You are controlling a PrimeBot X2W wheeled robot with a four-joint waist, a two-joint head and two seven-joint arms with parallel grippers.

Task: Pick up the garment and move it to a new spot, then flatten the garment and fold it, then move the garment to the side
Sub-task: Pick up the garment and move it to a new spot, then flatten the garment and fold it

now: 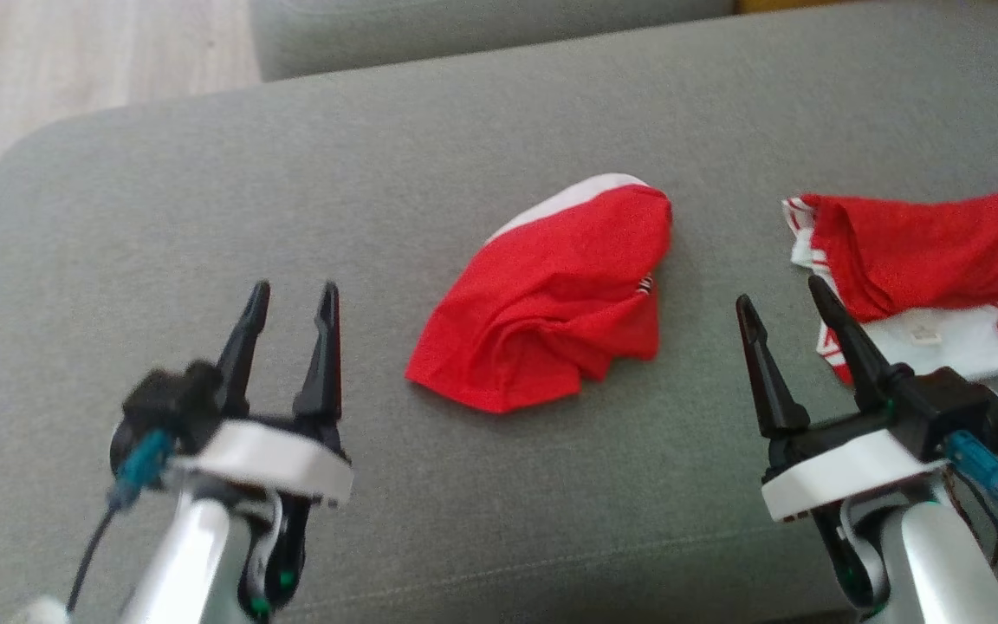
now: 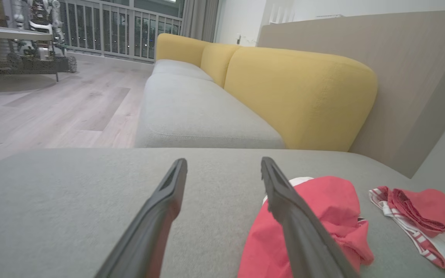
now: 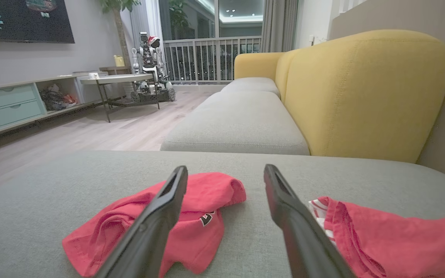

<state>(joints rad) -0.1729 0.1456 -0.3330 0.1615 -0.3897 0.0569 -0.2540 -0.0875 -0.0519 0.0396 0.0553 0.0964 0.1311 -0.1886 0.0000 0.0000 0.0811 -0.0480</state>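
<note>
A grey upholstered seat cushion [image 1: 161,217] forms the work surface. A pale wooden floor [image 1: 74,52] is seen beyond its far left edge, and a yellow backrest [image 2: 303,96] is recorded in the wrist views. The red garment [image 1: 551,295] is found crumpled near the middle of the cushion, lying in loose folds, with a white panel showing at its far edge and a small dark print at its right side. It is touched by neither gripper. A second red and white garment [image 1: 923,260] is noted to the right, folded, with bare cushion between the two. The left gripper [image 1: 294,288] is held over the cushion to the left of the red garment, its two dark fingers spread apart and nothing gripped between them. The right gripper [image 1: 779,292] is positioned between the two garments, nearer the second one, whose near left corner is partly covered in the head view by one finger; contact cannot be confirmed. Its jaws are likewise parted and empty. In the right wrist view a low table [image 3: 118,79] and another robot [image 3: 151,54] are observed across the room
</note>
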